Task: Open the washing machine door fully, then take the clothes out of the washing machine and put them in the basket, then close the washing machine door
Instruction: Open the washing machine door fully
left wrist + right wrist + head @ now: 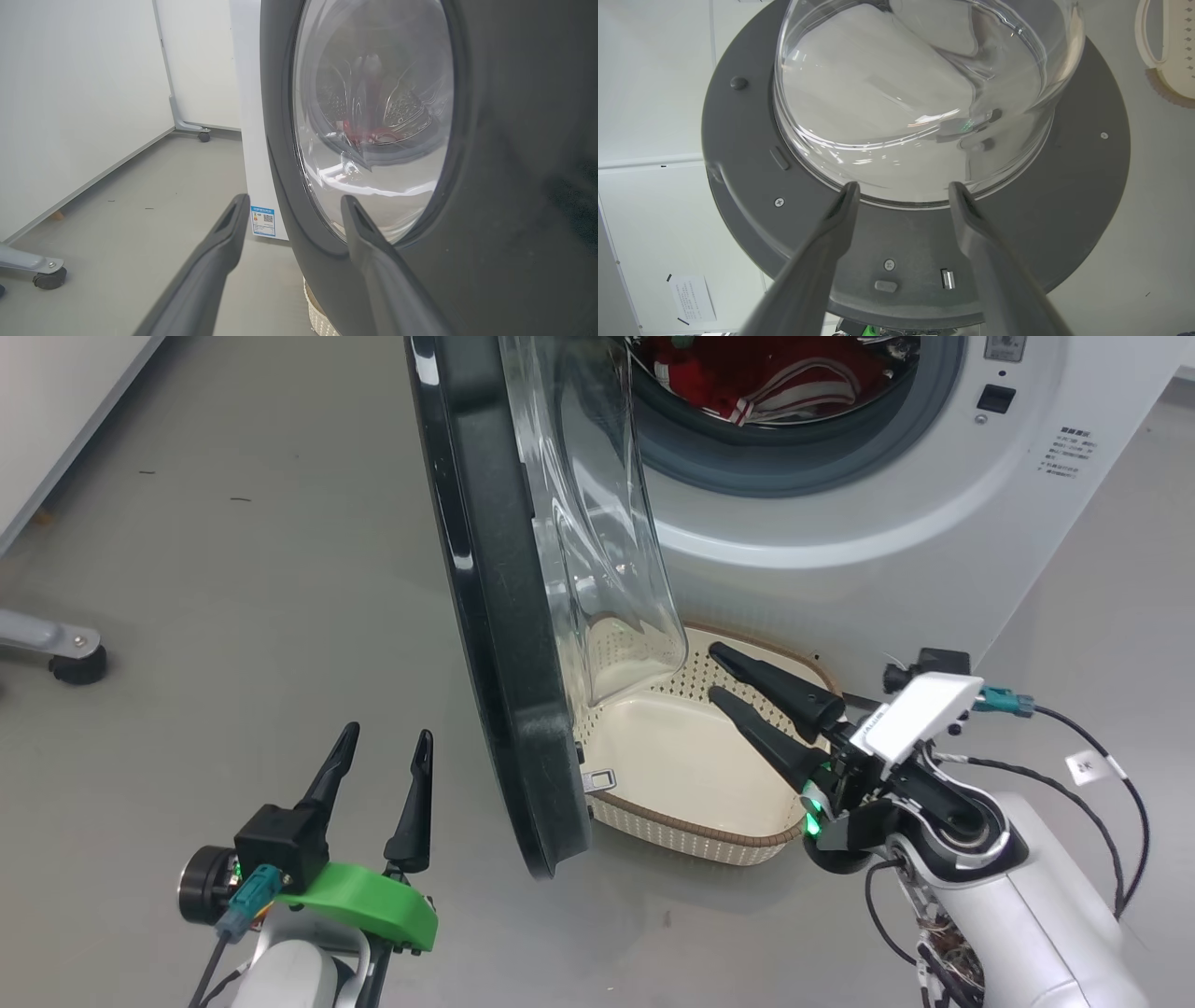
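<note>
The washing machine (934, 513) stands at the top right, with the red and white clothes (756, 378) lying in its drum. The washing machine door (495, 616) swings out edge-on toward me, its glass bowl (597, 523) facing right. Below it the cream basket (691, 756) sits on the floor with nothing in it. My right gripper (714, 672) is open above the basket, its fingers pointing at the door's inner face (738, 154). My left gripper (388, 733) is open, left of the door and close to its outer rim (514, 186). Through the glass (373, 93) the clothes (359, 133) show as a red patch.
A wheeled metal leg (65, 653) stands on the grey floor at the left, beside a white wall panel (56, 411). Another caster (203, 136) is near the machine's far side. Open floor lies left of the door.
</note>
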### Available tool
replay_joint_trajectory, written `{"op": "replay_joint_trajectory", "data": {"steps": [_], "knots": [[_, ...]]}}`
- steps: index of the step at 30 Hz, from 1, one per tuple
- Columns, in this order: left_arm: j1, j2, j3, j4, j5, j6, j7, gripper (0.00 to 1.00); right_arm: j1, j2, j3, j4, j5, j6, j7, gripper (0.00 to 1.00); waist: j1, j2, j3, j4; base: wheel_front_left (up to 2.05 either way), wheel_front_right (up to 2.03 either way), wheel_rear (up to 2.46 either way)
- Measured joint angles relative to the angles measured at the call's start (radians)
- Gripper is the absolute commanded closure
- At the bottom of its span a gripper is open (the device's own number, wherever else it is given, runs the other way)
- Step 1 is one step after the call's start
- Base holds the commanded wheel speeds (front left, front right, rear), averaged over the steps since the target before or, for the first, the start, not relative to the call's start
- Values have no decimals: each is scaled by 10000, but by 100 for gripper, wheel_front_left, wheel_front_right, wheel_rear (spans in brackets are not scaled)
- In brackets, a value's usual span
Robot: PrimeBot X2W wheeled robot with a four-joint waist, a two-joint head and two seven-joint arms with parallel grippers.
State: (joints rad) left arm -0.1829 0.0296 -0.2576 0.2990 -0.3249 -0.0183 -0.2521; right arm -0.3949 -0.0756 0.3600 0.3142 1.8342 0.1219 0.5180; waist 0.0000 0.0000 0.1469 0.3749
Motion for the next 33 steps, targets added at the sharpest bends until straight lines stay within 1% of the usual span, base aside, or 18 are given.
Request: {"op": "replay_joint_trajectory", "data": {"steps": [3, 8, 12, 17, 23, 25, 29, 31, 33], "knots": [[3, 0, -13, 15, 0, 0, 0, 0, 418, -207, -267, -213, -349, 0, -408, 0, 0, 0, -71, -44, 0, 0, 0], [96, 4, 8, 23, 0, 0, 0, 0, 1056, -637, -677, -571, -1687, 0, -1647, 0, 0, 0, -195, -150, 0, 0, 0], [176, 4, 15, 38, 0, 0, 0, 0, 1355, -1110, -821, -769, -3166, 0, -2846, 0, 0, 0, -208, -198, 0, 0, 0], [194, 8, 33, 35, 13, 0, 0, 0, 1407, -1835, -556, -1133, -5538, 0, -4380, 0, 0, 0, -186, -261, 0, 0, 0], [194, 8, 75, 35, 33, 0, 0, 0, 1401, -2500, -167, -1494, -7981, 2, -6334, 0, 0, 0, -176, -310, 0, 0, 0], [194, 8, 81, 35, 44, 0, 0, 0, 1386, -2807, 52, -1542, -8955, 2, -6959, 0, 0, 0, -184, -320, 0, 0, 0], [194, 8, 82, 42, 44, 0, 0, 0, 1383, -3145, 330, -1417, -10732, 2, -8190, 0, 0, 0, -216, -332, 0, 0, 0], [194, 8, 81, 46, 44, 0, 0, 0, 1384, -3177, 401, -1273, -11382, -23, -8188, 0, 0, 0, -236, -333, 0, 0, 0], [194, 8, 81, 50, 44, 0, 0, 0, 1395, -3168, 454, -1114, -11959, -309, -7988, 0, 0, 0, -256, -329, 0, 0, 0]]}}
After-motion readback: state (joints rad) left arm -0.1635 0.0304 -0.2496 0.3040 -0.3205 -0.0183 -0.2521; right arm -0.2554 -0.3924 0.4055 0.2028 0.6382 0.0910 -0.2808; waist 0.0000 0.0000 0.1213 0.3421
